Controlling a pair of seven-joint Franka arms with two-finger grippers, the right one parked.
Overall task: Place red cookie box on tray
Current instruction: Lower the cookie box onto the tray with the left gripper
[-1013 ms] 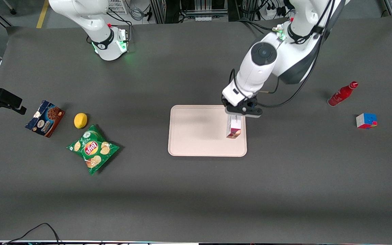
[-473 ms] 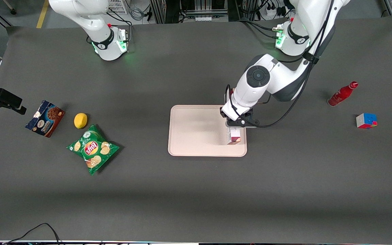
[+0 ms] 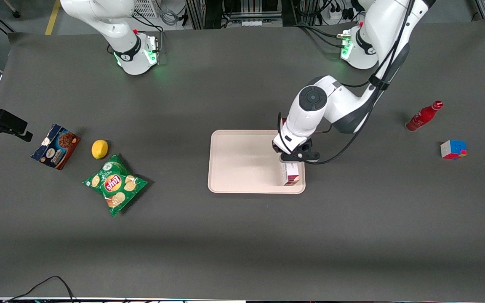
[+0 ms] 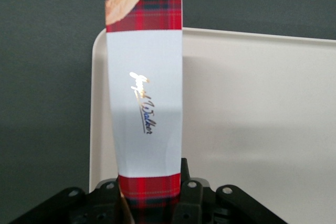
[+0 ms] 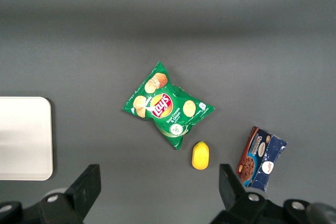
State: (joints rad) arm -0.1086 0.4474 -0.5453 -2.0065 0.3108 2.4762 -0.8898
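Note:
The red cookie box (image 3: 291, 173), a slim dark-red plaid carton with a white label, is held in my gripper (image 3: 295, 157), which is shut around its middle. It sits low over the pale pink-beige tray (image 3: 234, 162), along the tray's edge toward the working arm's end of the table. In the left wrist view the red cookie box (image 4: 144, 93) runs out from the gripper (image 4: 149, 203) along the tray's (image 4: 252, 129) rim. Whether the box touches the tray I cannot tell.
Toward the parked arm's end lie a green chips bag (image 3: 115, 184), a lemon (image 3: 99, 149) and a blue-and-brown cookie box (image 3: 56, 146). A red bottle (image 3: 423, 116) and a colour cube (image 3: 453, 149) lie toward the working arm's end.
My gripper has come down and nearer to the front camera with the red cookie box, bringing it lower over the tray's edge. Nothing else has moved.

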